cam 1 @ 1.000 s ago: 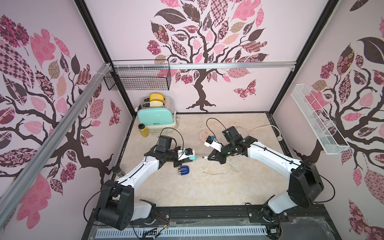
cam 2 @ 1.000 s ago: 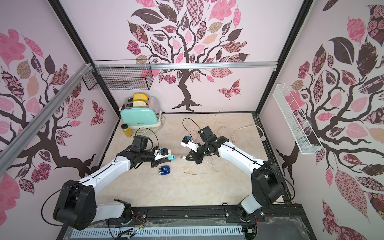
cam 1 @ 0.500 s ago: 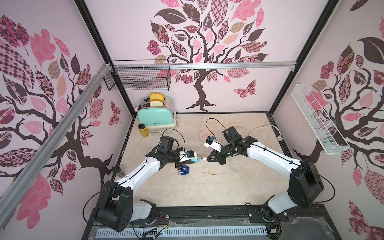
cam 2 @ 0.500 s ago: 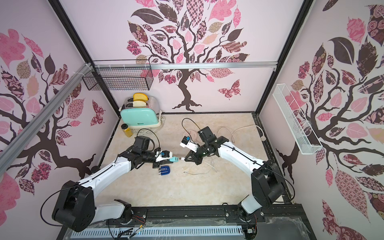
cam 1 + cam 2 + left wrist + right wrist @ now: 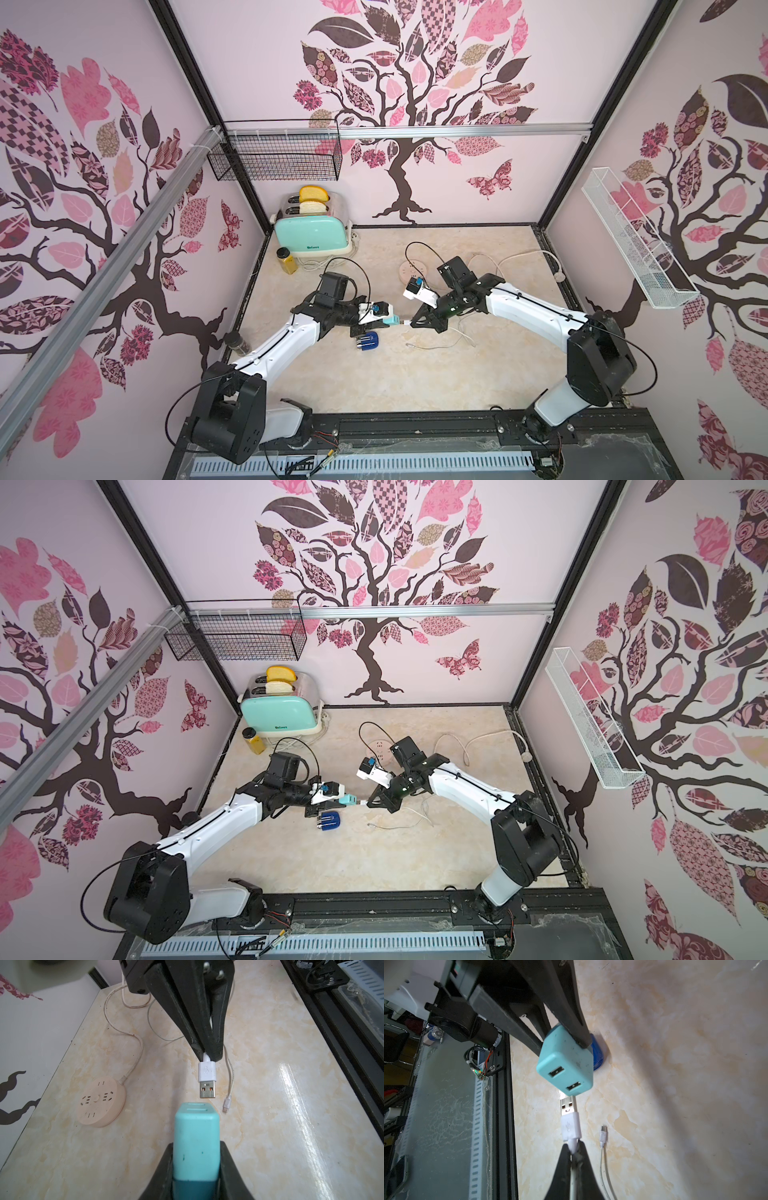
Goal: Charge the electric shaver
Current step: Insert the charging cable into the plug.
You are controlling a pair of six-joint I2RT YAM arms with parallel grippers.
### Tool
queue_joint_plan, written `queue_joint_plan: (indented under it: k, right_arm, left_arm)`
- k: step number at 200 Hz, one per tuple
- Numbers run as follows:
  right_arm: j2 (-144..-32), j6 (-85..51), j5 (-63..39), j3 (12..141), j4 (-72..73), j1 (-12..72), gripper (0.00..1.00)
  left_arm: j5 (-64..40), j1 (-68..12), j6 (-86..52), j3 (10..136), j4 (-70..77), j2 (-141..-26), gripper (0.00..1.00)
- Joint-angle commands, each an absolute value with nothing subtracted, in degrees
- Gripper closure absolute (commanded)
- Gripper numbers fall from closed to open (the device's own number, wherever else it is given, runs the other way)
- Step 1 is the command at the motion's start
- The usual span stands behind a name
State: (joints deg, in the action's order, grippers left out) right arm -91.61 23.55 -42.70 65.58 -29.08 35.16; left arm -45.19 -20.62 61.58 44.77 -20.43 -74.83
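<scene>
The electric shaver (image 5: 368, 341) (image 5: 330, 821), dark blue with a silver head, lies on the table just under my left gripper (image 5: 376, 322). That gripper (image 5: 196, 1145) is shut on a teal plug adapter (image 5: 196, 1142) (image 5: 566, 1064) with two USB ports facing outward. Opposite it, my right gripper (image 5: 573, 1145) (image 5: 415, 323) is shut on the white cable just behind its USB plug (image 5: 206, 1079) (image 5: 569, 1118). The plug's metal tip points at a port, with a small gap between them. In the right wrist view the shaver (image 5: 597, 1055) peeks out from behind the adapter.
The cable's small free end (image 5: 227, 1105) (image 5: 409, 345) lies on the table beside the grippers. A round pale-pink socket hub (image 5: 413, 272) (image 5: 100, 1102) sits behind them, its cord trailing right. A teal toaster (image 5: 311, 239), a yellow bottle (image 5: 287, 260) and a dark jar (image 5: 237, 341) stand along the left.
My left gripper has carried the teal adapter a little to the right, closing most of the gap to the USB plug. The right arm has moved a little to the left.
</scene>
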Motion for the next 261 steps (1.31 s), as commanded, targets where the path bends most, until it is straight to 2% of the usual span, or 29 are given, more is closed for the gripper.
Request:
queue_joint_plan:
  k: [1, 67, 202, 261]
  right_arm:
    - [-91.0, 23.2, -43.7, 66.3, -28.7, 35.8, 1.0]
    - [-89.8, 24.3, -43.5, 65.1, -29.5, 35.9, 1.0]
    - [-92.1, 23.0, -43.9, 65.4, -26.8, 37.2, 1.0]
    - [-92.0, 23.1, -39.3, 65.1, -27.1, 37.4, 1.0]
  left_arm:
    - [-46.0, -20.8, 62.6, 45.7, -21.7, -74.2, 1.0]
    - [-43.3, -20.8, 64.8, 46.3, -23.7, -75.0, 1.0]
    - [-45.4, -20.8, 63.6, 47.2, -22.9, -75.3, 1.0]
    - [-45.5, -20.8, 63.9, 47.5, -23.7, -75.1, 1.0]
